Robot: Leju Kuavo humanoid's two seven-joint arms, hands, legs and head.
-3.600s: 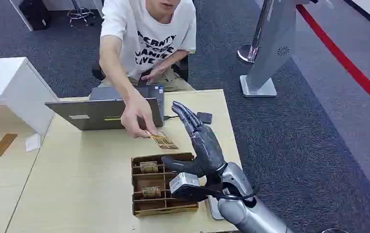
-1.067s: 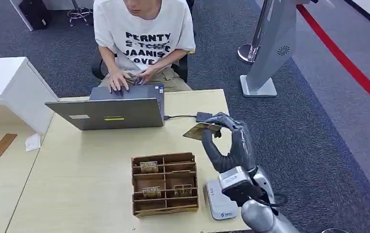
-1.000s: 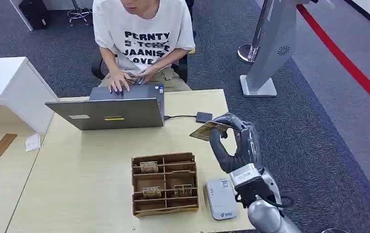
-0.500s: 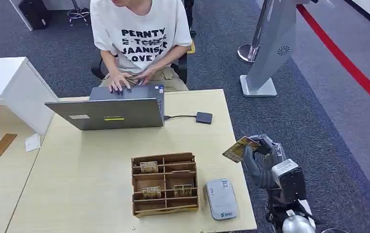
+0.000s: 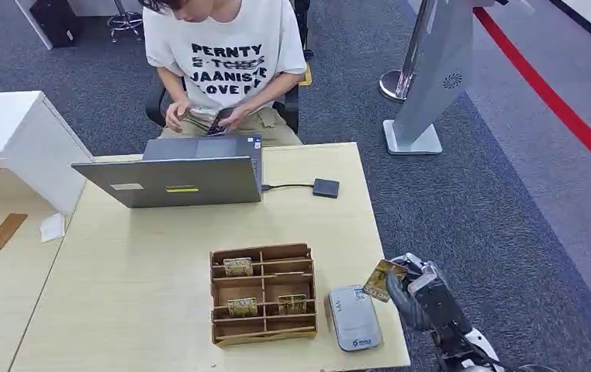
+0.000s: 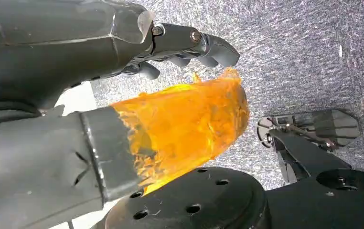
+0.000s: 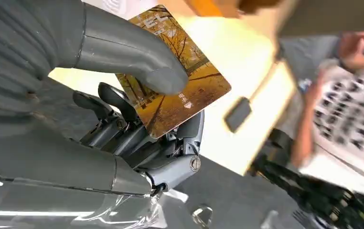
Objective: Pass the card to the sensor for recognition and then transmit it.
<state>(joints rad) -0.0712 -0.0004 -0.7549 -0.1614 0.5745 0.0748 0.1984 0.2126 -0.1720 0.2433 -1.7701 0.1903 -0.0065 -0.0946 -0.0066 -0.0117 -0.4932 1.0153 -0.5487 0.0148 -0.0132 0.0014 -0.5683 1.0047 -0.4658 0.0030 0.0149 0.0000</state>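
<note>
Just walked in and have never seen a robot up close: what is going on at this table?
The right robot hand pinches a golden-brown picture card between thumb and fingers, just off the right edge of the pale wooden table. The card hangs beside a flat grey card reader lying on the table, not yet over it. Next to the reader stands a brown cardboard organiser box with a few small items in its slots. Across the table, a person in a white printed T-shirt sits behind a grey laptop.
</note>
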